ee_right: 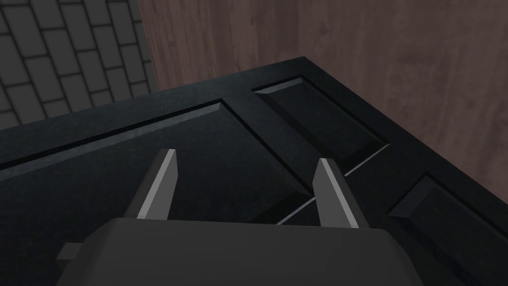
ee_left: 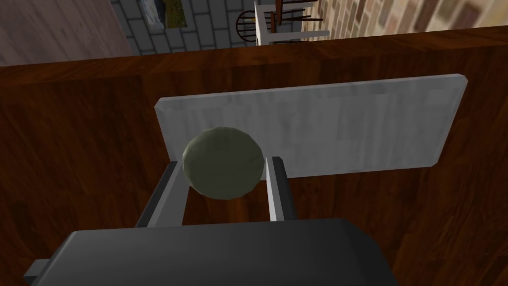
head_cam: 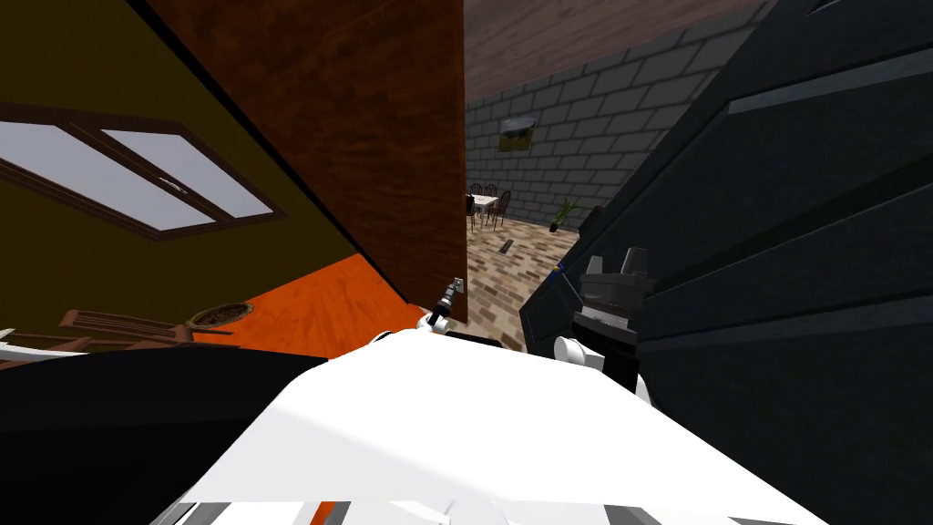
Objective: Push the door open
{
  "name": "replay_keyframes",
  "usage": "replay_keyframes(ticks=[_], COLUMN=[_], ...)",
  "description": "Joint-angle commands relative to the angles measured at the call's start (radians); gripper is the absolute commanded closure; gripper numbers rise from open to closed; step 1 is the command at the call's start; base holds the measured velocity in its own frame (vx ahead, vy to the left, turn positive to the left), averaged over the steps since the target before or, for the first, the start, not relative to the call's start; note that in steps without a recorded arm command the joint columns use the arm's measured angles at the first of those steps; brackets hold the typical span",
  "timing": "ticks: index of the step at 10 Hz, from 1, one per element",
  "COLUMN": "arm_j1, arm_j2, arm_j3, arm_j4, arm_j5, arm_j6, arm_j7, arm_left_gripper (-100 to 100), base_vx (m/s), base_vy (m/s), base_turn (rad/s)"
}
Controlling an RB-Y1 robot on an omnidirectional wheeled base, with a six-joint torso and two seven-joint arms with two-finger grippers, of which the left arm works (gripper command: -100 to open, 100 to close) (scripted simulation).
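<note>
Door point(head_cam: 364, 137) (knob point(ee_left: 222, 169) in left claw point(ee_left: 224, 162))

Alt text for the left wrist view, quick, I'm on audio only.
The left pincer grips a round, dull green knob by its sides. The knob sits on a grey plate fixed to a brown wooden door; past the door's edge show a grey brick wall and chairs.

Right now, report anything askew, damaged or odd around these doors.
Nothing stands out. The brown door and its grey plate look intact, the round knob is gripped by the left jaws, and the black panelled door before the open right jaws is unmarked. The shared slant is the camera's.
</note>
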Motion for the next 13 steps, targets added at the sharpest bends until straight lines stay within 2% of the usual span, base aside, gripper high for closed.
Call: replay_keyframes(ticks=[1, 2, 3, 6, 8, 9, 13], arm_j1=[0.001, 0.001, 0.023, 0.025, 0.027, 0.02, 0.023], arm_j2=[0.017, 0.017, 0.013, 0.005, -0.007, -0.005, 0.002], arm_j3=[0.025, 0.025, 0.017, 0.017, 0.018, 0.018, 0.025], arm_j4=[-0.022, -0.027, -0.066, -0.07, -0.074, -0.061, -0.056], arm_j5=[0.01, 0.01, 0.008, 0.011, 0.014, 0.013, 0.017], arm_j6=[0.004, 0.004, 0.034, 0.038, 0.043, 0.036, 0.024], arm_j7=[-0.013, -0.013, -0.011, -0.009, -0.007, -0.008, -0.013], arm_left_gripper=[100, 100, -100, -100, -100, -100, -100], base_vx=[0.215, 0.156, -0.097, -0.224, -0.253, -0.12, 0.155], base_vy=[-0.003, 0.008, -0.046, -0.039, -0.06, -0.032, -0.03], base_turn=[0.086, 0.065, 0.05, 0.04, 0.051, 0.009, -0.023])
